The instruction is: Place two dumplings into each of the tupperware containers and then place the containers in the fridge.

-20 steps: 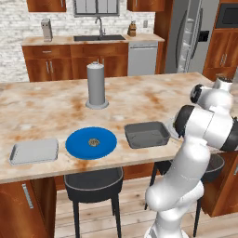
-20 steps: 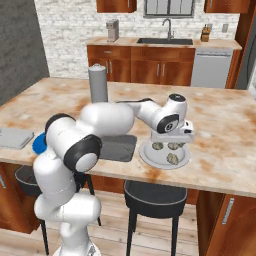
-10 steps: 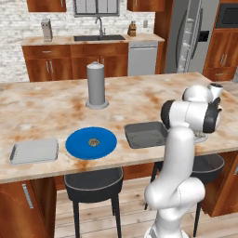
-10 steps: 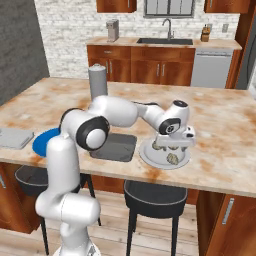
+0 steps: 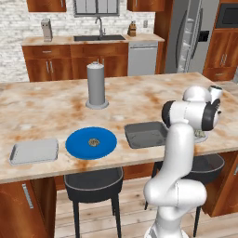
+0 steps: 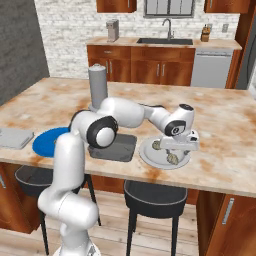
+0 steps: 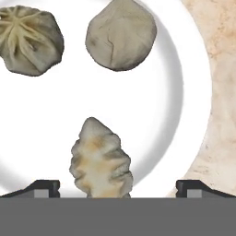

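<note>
Hand view, three dumplings (image 7: 100,162) on one white plate (image 7: 184,92)

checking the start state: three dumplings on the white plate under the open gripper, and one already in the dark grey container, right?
Not quite. The dark grey container is empty; that lone dumpling sits on the blue plate, as the left base view shows. The rest holds: three dumplings on the white plate, gripper open.

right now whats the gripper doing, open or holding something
Gripper: open, holding nothing, hanging over the white plate with a pleated dumpling lying between its fingertips.
</note>
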Available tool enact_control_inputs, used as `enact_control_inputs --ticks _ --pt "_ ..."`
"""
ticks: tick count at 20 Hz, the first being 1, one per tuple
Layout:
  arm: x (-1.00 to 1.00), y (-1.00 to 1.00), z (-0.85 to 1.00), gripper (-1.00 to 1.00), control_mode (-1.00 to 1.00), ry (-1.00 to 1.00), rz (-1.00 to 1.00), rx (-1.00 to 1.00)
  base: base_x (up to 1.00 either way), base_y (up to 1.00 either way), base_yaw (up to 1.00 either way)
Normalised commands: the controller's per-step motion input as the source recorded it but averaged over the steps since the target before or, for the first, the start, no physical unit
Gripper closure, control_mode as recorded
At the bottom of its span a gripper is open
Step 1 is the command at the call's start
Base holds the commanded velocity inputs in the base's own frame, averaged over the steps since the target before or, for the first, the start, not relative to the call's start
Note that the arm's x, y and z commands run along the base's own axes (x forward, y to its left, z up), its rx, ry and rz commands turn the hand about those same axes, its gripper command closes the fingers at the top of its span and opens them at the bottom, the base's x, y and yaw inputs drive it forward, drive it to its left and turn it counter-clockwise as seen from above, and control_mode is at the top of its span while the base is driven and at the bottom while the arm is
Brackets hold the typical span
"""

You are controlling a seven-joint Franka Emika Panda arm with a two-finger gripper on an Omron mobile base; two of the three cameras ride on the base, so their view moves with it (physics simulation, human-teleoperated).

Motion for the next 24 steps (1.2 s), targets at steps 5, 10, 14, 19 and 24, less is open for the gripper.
enact_control_inputs --ticks 5,10,14,19,24 --pt "-0.08 0.21 -0.07 -1.0 -1.0 0.04 0.0 0.0 0.0 0.0 0.0" --pt "-0.09 0.12 -0.09 -1.0 -1.0 0.05 0.0 0.0 0.0 0.0 0.0" --pt "0.0 0.0 -0.13 -1.0 -1.0 0.03 0.0 0.0 0.0 0.0 0.0" --pt "0.0 0.0 -0.16 -1.0 -1.0 0.0 0.0 0.0 0.0 0.0 0.0" --pt "0.02 0.0 -0.15 -1.0 -1.0 0.02 0.0 0.0 0.0 0.0 0.0"
